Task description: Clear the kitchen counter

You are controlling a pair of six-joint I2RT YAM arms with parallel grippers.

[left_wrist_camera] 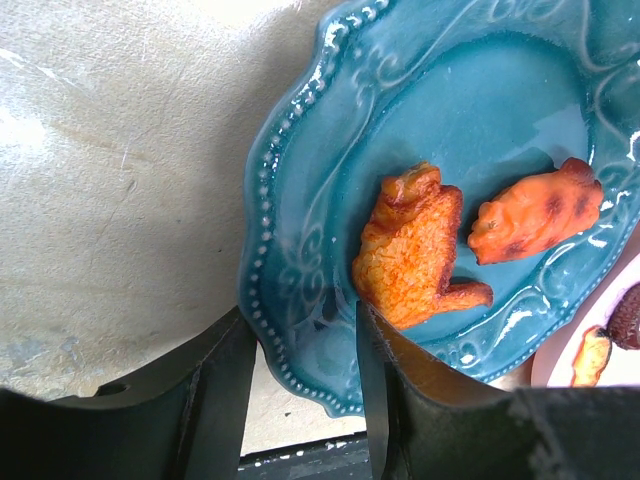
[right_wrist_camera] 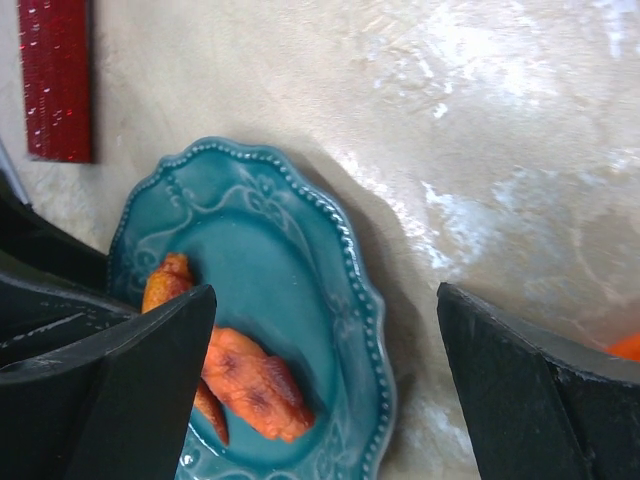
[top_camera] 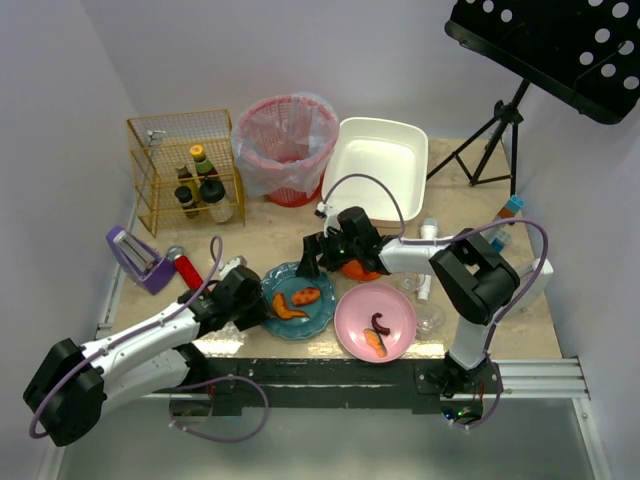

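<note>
The beige marbled kitchen counter (top_camera: pixel 270 225) carries a teal plate (top_camera: pixel 318 318) with two orange fried pieces (top_camera: pixel 297 300), and a pink plate (top_camera: pixel 400 312) with food scraps. My left gripper (top_camera: pixel 250 302) is open and straddles the teal plate's left rim (left_wrist_camera: pixel 262 300): one finger outside it, one over the plate beside a fried piece (left_wrist_camera: pixel 410 250). My right gripper (top_camera: pixel 311 262) is open wide and empty, hovering over the teal plate's far right edge (right_wrist_camera: pixel 360 300). An orange bowl (top_camera: pixel 358 270) sits under the right wrist.
A white tub (top_camera: pixel 375 155) and a pink bin (top_camera: pixel 286 148) stand at the back. A wire rack (top_camera: pixel 185 170) holds bottles at the back left. A purple object (top_camera: pixel 135 258) and a red item (top_camera: pixel 188 268) lie at left. A white bottle (top_camera: pixel 428 232) and a clear glass (top_camera: pixel 430 318) lie at right.
</note>
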